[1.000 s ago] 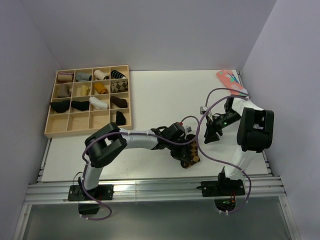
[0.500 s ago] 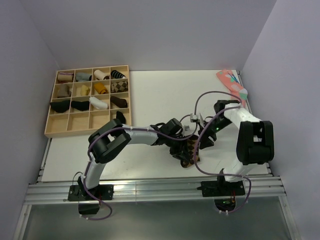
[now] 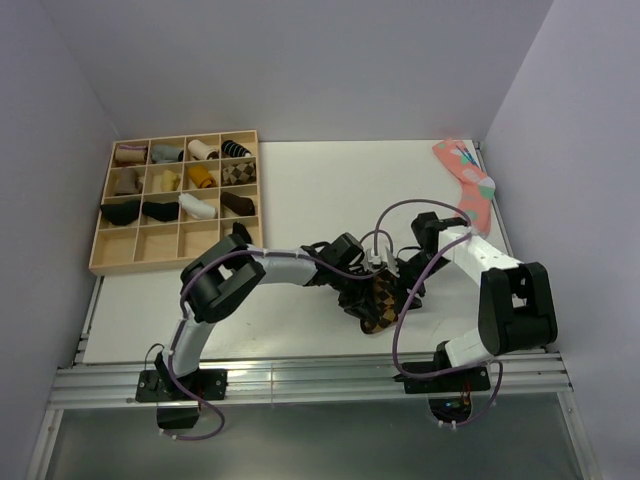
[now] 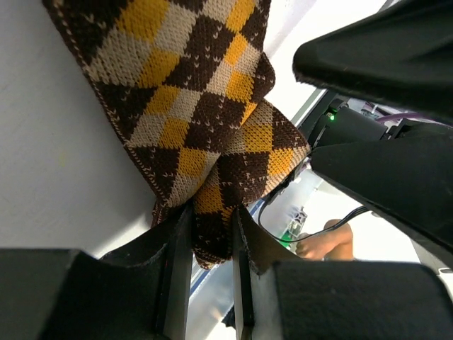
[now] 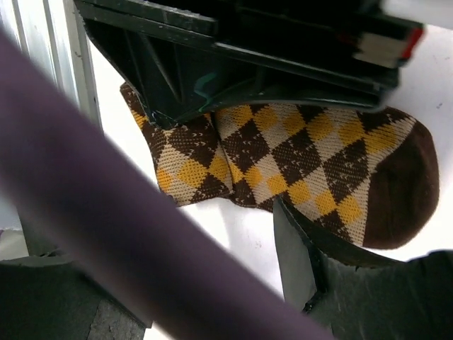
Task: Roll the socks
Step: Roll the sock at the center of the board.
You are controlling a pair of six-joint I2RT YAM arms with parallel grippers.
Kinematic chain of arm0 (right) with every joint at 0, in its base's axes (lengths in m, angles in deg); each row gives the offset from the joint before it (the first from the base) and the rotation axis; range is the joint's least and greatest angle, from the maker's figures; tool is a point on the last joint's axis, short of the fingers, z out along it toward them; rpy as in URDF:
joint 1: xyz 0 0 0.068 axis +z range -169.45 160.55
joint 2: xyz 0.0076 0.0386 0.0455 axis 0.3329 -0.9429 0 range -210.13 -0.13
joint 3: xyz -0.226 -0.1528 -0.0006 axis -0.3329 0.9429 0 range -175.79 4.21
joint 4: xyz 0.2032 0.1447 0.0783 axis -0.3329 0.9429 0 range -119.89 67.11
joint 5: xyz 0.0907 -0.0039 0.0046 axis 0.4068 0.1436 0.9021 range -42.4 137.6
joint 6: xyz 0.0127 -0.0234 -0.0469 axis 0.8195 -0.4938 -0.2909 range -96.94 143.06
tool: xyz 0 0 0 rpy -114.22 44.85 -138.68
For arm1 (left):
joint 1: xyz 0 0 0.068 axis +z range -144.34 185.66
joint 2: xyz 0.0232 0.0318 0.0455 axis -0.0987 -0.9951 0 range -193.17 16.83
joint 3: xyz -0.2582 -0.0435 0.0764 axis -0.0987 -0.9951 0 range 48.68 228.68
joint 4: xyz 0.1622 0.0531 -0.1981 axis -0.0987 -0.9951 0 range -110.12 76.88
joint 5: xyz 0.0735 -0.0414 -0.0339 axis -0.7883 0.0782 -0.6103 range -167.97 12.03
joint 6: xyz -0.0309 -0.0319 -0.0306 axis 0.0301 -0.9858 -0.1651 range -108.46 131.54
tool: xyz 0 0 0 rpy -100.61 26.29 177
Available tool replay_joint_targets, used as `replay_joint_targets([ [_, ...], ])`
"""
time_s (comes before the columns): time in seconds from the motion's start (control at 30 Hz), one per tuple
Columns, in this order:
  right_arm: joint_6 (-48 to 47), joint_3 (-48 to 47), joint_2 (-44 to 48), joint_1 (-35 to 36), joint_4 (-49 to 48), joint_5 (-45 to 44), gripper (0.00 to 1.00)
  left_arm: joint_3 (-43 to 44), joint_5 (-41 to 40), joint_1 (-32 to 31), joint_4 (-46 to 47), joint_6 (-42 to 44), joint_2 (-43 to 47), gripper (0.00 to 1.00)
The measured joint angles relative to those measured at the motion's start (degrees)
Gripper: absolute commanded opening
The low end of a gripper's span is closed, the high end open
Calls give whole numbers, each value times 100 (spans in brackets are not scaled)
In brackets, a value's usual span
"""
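– Socks (image 3: 381,306), where are they?
– On the table (image 3: 320,190), near its front edge, right of centre, between the two arms. Brown argyle knit, folded over.
– Left gripper (image 4: 212,241)?
– Closed narrow, pinching a fold of the knit.
– Right gripper (image 3: 405,292)?
– Just beside the toe end, fingers apart, holding nothing. A purple cable (image 5: 141,212) crosses its view.

arms (image 3: 280,266): white links, black joints | cable (image 5: 106,170): purple | jaws: black | LED (image 4: 330,110): green

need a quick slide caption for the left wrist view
Left end effector pinching a fold of the brown-and-orange argyle sock lying on the white table.
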Motion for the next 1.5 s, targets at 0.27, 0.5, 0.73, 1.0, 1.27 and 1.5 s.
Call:
replay_joint_targets([
  [0.27,0,114,0,203,-96,-175,65,63,179,44,-31,-4,-98,0],
  [0.5,-55,107,-20,319,70,-205,66,74,203,48,-37,-4,-109,0],
  [0.73,-79,90,-20,468,247,-208,67,74,203,50,-35,-2,-109,0],
  [1.0,175,146,-20,785,120,-286,66,74,208,52,-31,-11,-109,0],
  [1.27,350,264,-46,846,-160,-262,65,39,232,57,50,-90,-109,0],
  [1.5,474,328,-92,883,-341,-232,61,2,267,70,125,-173,-114,0],
])
